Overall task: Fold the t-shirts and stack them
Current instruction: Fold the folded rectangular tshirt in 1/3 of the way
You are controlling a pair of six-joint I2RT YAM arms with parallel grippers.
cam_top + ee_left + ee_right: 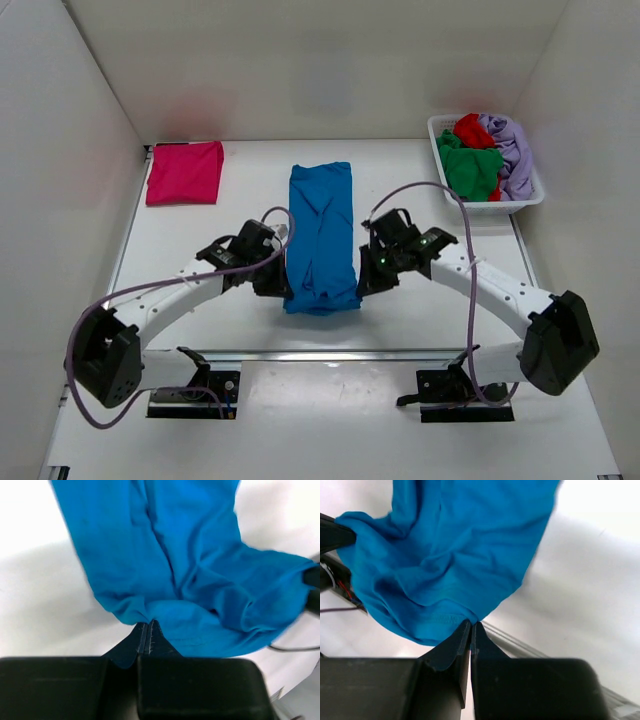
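A bright blue t-shirt [322,236] lies as a long narrow strip in the middle of the table, its near end lifted. My left gripper [285,290] is shut on the near left corner of the blue t-shirt [165,555]. My right gripper [362,285] is shut on the near right corner of the same shirt [460,555]. A folded magenta-pink t-shirt [185,172] lies at the far left. Green [470,168], red [474,131] and lavender [512,152] t-shirts are heaped in the basket.
A white lattice basket [445,175] stands at the far right corner. White walls close the table on the left, back and right. A metal rail [330,355] runs along the near edge by the arm bases.
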